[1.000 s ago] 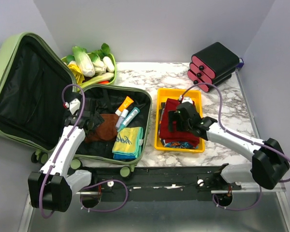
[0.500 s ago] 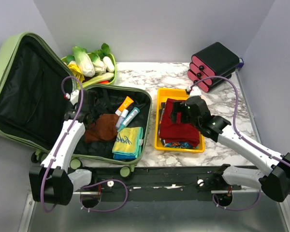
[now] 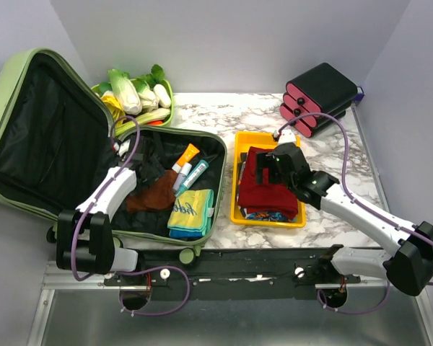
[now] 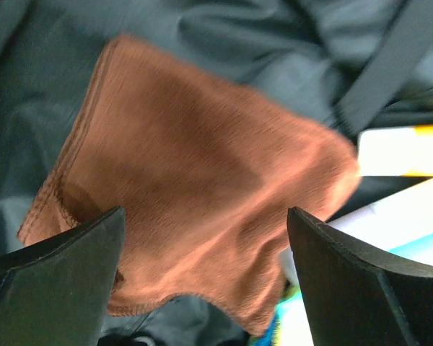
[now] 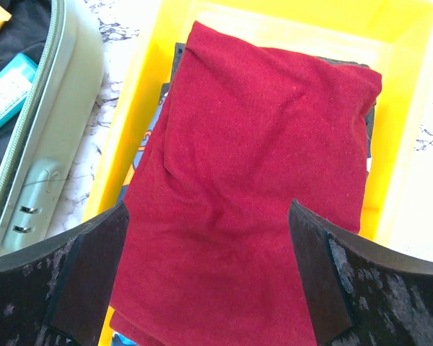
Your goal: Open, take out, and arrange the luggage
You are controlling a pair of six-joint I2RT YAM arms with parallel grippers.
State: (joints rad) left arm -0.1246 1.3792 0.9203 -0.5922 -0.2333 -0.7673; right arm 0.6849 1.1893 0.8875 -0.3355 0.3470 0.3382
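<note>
The luggage is a pale green suitcase lying open at the left, its black-lined lid leaning back. In its base lie a brown cloth, several tubes and a yellow-blue cloth. My left gripper hangs open just above the brown cloth, one finger on each side and nothing held. My right gripper stands open over a folded dark red cloth in the yellow tray. That gripper holds nothing.
A green basket of toy vegetables sits behind the suitcase base. A black box with pink-red ends stands at the back right corner. The suitcase's side wall with its lock lies close to the tray's left rim.
The left gripper has swung right and farther into the suitcase, over the brown cloth. The right gripper has drawn back a little above the red cloth. Both stayed open.
</note>
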